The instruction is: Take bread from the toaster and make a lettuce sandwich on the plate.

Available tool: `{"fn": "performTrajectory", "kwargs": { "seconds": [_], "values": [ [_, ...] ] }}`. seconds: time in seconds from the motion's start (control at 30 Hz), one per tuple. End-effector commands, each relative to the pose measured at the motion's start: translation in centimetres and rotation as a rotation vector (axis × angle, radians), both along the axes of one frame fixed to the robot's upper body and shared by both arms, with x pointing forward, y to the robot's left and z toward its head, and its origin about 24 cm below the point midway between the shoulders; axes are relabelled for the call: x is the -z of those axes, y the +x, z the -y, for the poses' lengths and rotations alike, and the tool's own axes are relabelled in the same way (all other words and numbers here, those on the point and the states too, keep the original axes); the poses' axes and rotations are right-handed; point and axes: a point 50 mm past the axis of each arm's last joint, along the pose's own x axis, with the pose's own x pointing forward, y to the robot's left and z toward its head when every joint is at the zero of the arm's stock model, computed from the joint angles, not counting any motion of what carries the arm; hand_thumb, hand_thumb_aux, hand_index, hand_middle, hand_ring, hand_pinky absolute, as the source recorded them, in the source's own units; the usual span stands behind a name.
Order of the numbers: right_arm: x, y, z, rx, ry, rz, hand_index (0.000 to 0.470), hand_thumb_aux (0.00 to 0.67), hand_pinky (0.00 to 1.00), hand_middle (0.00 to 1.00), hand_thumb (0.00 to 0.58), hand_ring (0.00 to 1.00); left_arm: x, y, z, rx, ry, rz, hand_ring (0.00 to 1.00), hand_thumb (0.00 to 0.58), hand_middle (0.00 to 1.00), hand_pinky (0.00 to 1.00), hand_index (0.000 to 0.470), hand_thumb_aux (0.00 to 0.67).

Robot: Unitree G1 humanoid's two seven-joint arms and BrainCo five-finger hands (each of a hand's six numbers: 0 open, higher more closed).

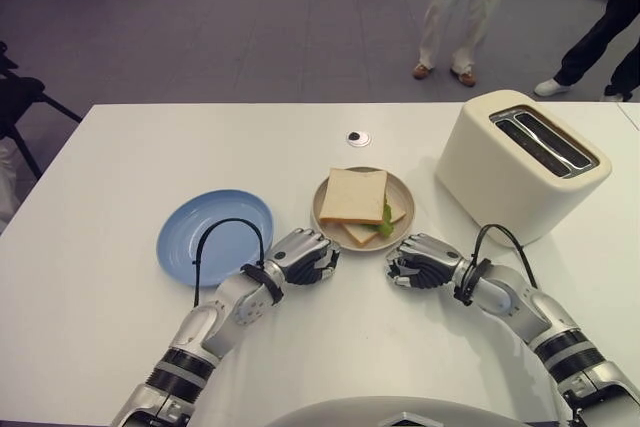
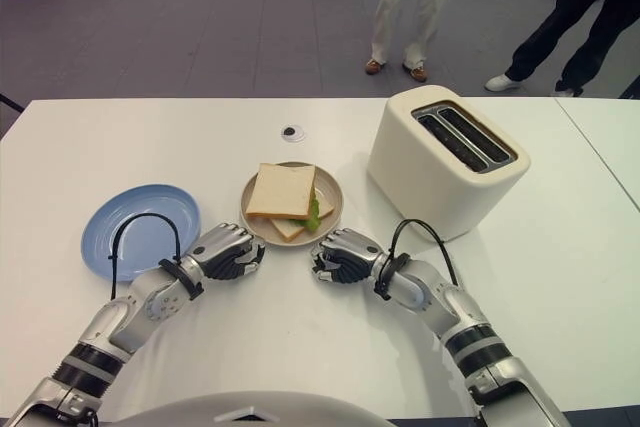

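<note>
Sandwich (image 1: 354, 197) stacked on plate (image 1: 404, 190), lettuce (image 1: 385, 223) inside, so assembly looks done. My left hand (image 1: 300, 257) and right hand (image 1: 425, 262) sit just in front of plate, both curled, empty. Next: likely just back off clear.

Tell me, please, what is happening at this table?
A robot is making a sandwich: two bread slices with lettuce between them, on the beige plate. The left hand and right hand are curled just in front of that plate, holding nothing. No bread sticks out of the toaster on the right. A blue plate sits to the left.
</note>
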Motion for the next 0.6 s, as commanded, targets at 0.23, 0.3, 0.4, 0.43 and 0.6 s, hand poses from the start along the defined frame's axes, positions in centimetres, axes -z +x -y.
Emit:
{"fn": "performTrajectory", "kwargs": {
  "seconds": [0.23, 0.3, 0.4, 0.43, 0.6],
  "values": [
    [-4.9, -3.7, 1.7, 0.062, 0.766, -0.156, 0.000, 0.000, 0.08, 0.08, 0.000, 0.08, -5.6, -6.3, -0.2, -0.004, -0.908, -0.107, 0.00, 0.000, 0.00, 0.00, 0.000, 0.000],
    [-5.0, -3.1, 1.5, 0.081, 0.923, -0.217, 0.000, 0.000, 0.00, 0.00, 0.000, 0.00, -5.3, -5.8, -0.7, -0.026, -0.990, -0.127, 0.00, 0.000, 0.00, 0.00, 0.000, 0.000],
    [-4.7, -2.1, 2.1, 0.121, 1.035, -0.290, 0.000, 0.000, 0.00, 0.00, 0.000, 0.00, -4.2, -5.4, -1.7, -0.080, -0.996, -0.144, 0.00, 0.000, 0.00, 0.00, 0.000, 0.000],
    [-4.8, -1.8, 2.4, 0.134, 1.062, -0.303, 0.000, 0.000, 0.00, 0.00, 0.000, 0.00, -4.0, -5.3, -1.9, -0.085, -0.992, -0.147, 0.00, 0.000, 0.00, 0.00, 0.000, 0.000],
    [-4.5, -1.7, 2.3, 0.124, 1.053, -0.323, 0.000, 0.000, 0.00, 0.00, 0.000, 0.00, -3.3, -5.3, -2.0, -0.092, -0.982, -0.161, 0.00, 0.000, 0.00, 0.00, 0.000, 0.000]
  ]
}}
